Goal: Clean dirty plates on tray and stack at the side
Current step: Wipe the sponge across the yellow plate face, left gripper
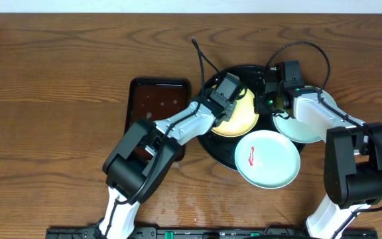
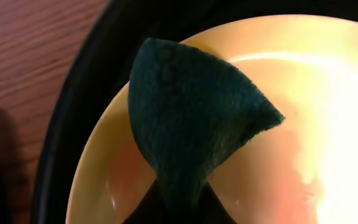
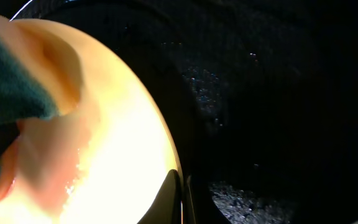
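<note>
My left pincer [image 2: 180, 202] is clamped shut on a dark green fibrous scouring pad [image 2: 191, 106] over the pale yellow round plate [image 2: 303, 155]; my right pincer [image 3: 180, 199] pinches its rim.

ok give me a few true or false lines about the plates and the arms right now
1. The front mint plate bears a red smear. True.
2. The yellow plate is stacked on the mint plate. False: it lies in the black tray.
3. The left fingers hold a green pad over the yellow plate. True.
4. The right fingers stand wide open. False: they are shut on the yellow plate's rim.
</note>
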Robot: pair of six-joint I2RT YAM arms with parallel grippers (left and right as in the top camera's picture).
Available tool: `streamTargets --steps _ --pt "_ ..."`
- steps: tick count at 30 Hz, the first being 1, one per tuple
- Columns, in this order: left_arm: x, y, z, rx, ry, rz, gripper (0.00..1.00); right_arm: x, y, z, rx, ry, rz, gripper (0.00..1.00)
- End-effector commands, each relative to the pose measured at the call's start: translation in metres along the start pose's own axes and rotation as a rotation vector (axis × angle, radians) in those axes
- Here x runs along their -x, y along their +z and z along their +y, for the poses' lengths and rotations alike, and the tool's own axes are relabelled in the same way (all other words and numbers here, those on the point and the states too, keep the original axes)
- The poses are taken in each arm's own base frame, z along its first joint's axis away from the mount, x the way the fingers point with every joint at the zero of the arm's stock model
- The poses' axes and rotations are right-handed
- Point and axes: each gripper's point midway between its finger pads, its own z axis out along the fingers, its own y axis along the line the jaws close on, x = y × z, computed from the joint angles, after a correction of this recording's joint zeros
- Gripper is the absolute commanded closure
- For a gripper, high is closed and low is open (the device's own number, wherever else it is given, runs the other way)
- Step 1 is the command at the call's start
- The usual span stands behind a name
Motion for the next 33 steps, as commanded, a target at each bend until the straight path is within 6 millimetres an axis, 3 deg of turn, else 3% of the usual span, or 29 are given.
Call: streamTargets --steps 1,12,18,26,29,33 --pt "-0.012 0.011 0.005 -0.045 -0.001 0.06 0.91 -0.009 0.008 0.004 0.009 0.0 0.032 0.98" --pt "-0.078 -0.02 -0.065 -0.445 -0.005 0.361 0.83 -0.009 0.008 0.004 0.009 0.0 0.032 0.98" --pt "-0.081 -0.031 -0.08 -0.537 -0.095 0.414 0.83 -0.009 0.008 0.004 0.009 0.0 0.032 0.98" --pt "-0.054 -0.033 -0.093 -0.62 -0.209 0.357 0.83 -0.009 0.008 0.004 0.009 0.0 0.032 0.98" --pt "-0.03 -0.037 -0.083 -0.62 -0.25 0.31 0.83 -0.009 0.008 0.004 0.009 0.0 0.032 0.98" --pt "0.014 -0.054 -0.053 -0.616 -0.312 0.203 0.83 -0.009 0.008 0.004 0.009 0.0 0.032 0.97"
